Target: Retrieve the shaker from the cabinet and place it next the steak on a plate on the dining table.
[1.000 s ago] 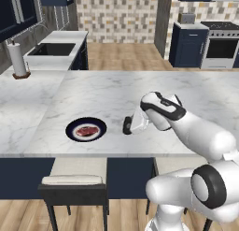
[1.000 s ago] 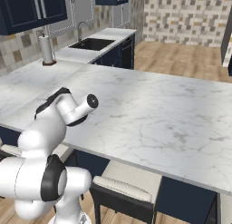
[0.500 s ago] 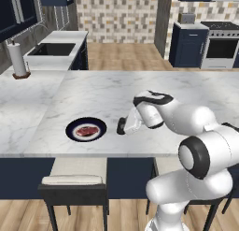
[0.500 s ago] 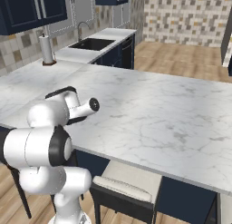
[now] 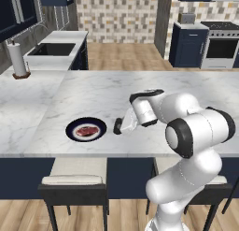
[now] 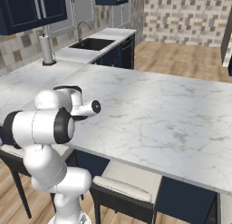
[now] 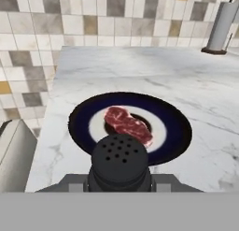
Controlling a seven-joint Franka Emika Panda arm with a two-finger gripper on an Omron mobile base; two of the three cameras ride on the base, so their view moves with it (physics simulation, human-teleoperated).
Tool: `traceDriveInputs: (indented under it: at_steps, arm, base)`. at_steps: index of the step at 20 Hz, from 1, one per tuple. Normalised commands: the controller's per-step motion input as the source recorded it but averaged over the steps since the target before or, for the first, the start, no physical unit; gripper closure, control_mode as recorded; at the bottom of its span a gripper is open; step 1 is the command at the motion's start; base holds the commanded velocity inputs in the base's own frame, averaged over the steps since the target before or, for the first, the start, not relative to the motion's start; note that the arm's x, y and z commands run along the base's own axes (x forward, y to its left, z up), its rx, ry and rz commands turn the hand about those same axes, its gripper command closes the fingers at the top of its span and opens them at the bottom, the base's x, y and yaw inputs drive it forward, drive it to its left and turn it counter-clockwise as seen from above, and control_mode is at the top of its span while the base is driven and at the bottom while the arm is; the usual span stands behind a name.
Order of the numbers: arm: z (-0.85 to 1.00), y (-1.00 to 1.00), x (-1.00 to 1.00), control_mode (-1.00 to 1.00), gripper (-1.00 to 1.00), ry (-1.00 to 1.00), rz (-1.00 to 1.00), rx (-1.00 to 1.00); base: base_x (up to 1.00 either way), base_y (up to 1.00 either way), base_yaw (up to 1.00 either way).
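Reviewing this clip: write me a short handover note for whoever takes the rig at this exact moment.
Gripper: shut on the shaker, low over the dining table, beside the plate.
Steak: lies on the plate's white inner ring.
Done: shaker fetched and brought to the table.
Left: in the hand view the shaker sits just short of the plate's rim; whether it touches the marble I cannot tell. Lower it next to the plate, open, back away.
Also on the counter: paper towel roll, far from the work.
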Motion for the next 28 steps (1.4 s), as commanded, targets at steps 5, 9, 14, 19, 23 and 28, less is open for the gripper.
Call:
traceDriveInputs:
  at_steps: [5,9,14,19,23,28]
  arm:
    - [0.00,0.00,0.18,-1.00,1.00,0.00,0.00,0.00]
    - [0.00,0.00,0.09,-1.00,1.00,0.00,0.00,-0.02]
    - [-0.13,0.01,0.12,-1.00,1.00,0.00,0.00,-0.07]
    - [-0.22,0.00,0.09,-1.00,1.00,0.00,0.00,-0.03]
    - [-0.20,0.00,0.15,-1.00,1.00,0.00,0.00,0.00]
    - [-0.17,0.06,0.21,-1.00,1.00,-0.05,0.00,0.00]
  base:
    - [0.00,0.00,0.00]
    - [0.00,0.00,0.00]
    - [0.00,0.00,0.00]
    - [0.00,0.00,0.00]
    - [0.00,0.00,0.00]
    - [0.00,0.00,0.00]
